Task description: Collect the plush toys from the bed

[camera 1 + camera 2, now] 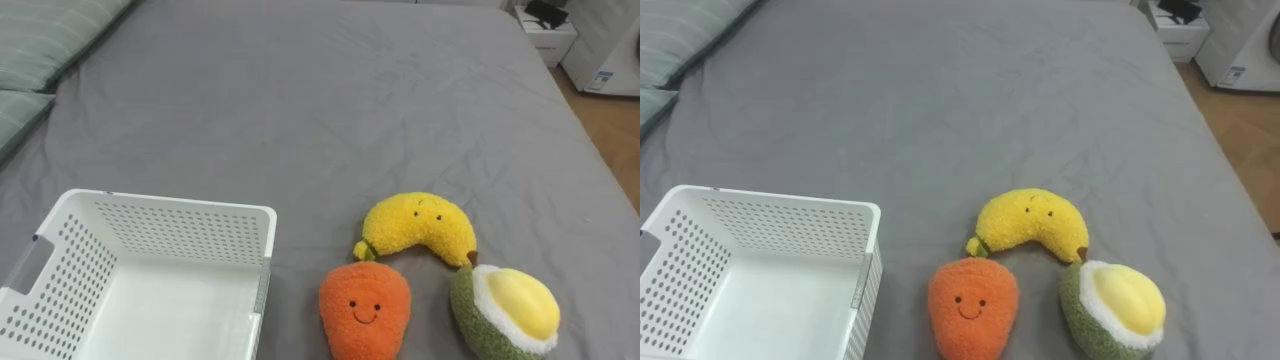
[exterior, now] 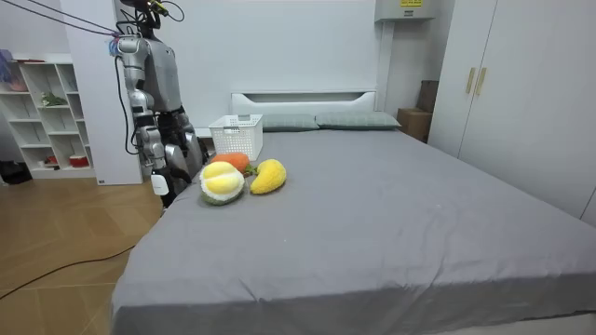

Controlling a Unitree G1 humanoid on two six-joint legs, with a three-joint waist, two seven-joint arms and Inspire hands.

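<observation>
One wide grey bed (image 1: 330,110) carries everything, folks. The white basket (image 1: 170,201) sits empty at the robot's left. Just to its right the three toys huddle close together: avocado (image 1: 505,310), carrot (image 1: 364,308) and banana (image 1: 420,228). Nothing is collected yet, so I'd call this the very start, and the next move is a reach for a first toy. The carrot lies nearest the basket, a fair pick. The right robot hand (image 2: 159,180) hangs low at the bed's edge, near the toys but not on them. Wide or closed, I cannot tell.

Bright colours on a grey bed (image 1: 300,100)
Yellow banana toy (image 1: 420,228), orange carrot toy (image 1: 365,308), green avocado toy (image 1: 505,312) with yellow middle, white basket (image 1: 190,205) dotted with little holes.
</observation>
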